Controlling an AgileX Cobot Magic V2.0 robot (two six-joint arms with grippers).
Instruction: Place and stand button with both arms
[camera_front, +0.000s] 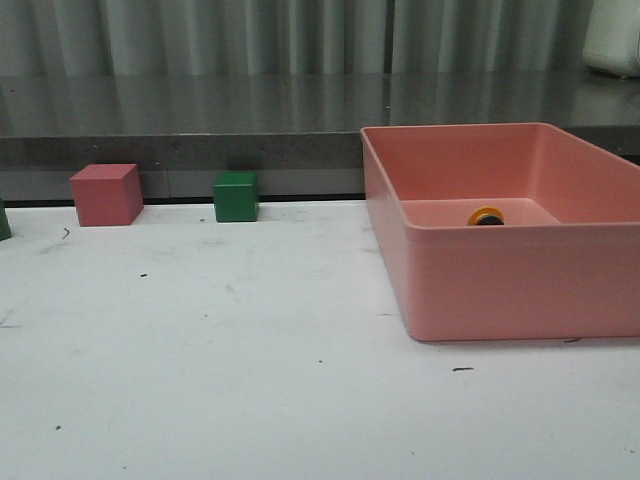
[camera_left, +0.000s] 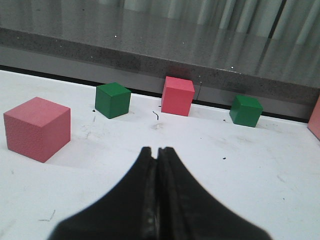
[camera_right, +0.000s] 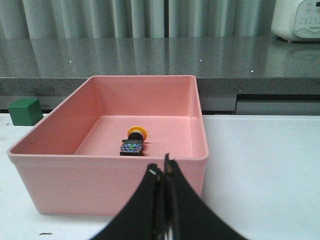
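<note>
- Heads up: the button (camera_right: 133, 141) is lying on its side on the floor of the pink bin (camera_right: 60, 145), cap toward the far wall, so you're reaching down between tall walls. Clip the rim and you'll likely shove the whole bin.
- It's small with a round cap; a sloppy pinch could make it roll or squirt out.
- Right gripper (camera_right: 165, 172) and left gripper (camera_left: 157, 151) both have their jaws pressed together, holding nothing.
- Looks: yellow mushroom cap, black neck, boxy bluish base.
</note>
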